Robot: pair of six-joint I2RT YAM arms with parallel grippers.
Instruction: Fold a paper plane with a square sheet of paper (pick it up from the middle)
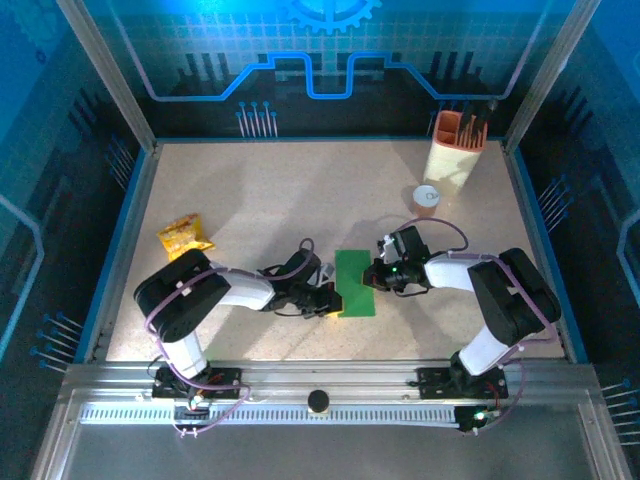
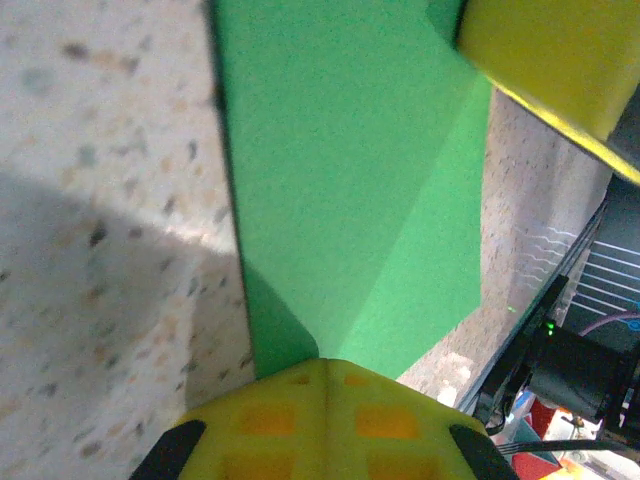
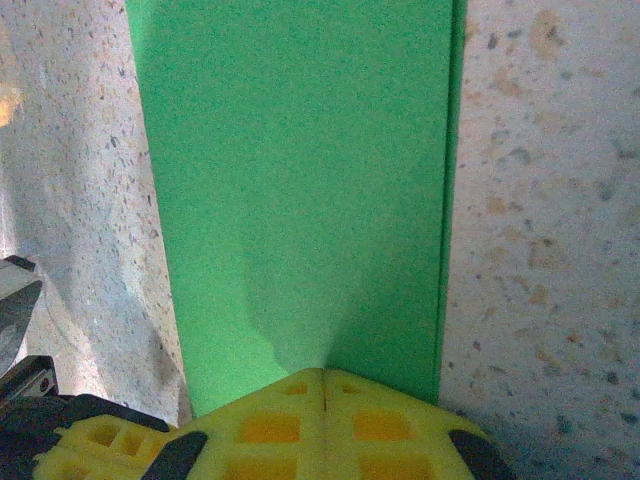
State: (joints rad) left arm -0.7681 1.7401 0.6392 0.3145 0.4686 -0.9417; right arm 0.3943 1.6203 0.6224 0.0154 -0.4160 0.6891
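— Speckled tabletop is carrying the square sheet of paper, lying mid-table as a narrow strip
— Left fingers and right fingers, clenched, are pressing its sides; nose and wings are seemingly waiting

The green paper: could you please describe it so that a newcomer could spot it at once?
On the speckled table, near its front edge, look between the left gripper and the right gripper. There lies the green paper, a narrow rectangle. It is the one plain bright-green thing; the snack packet further left is crinkled and yellow-orange.
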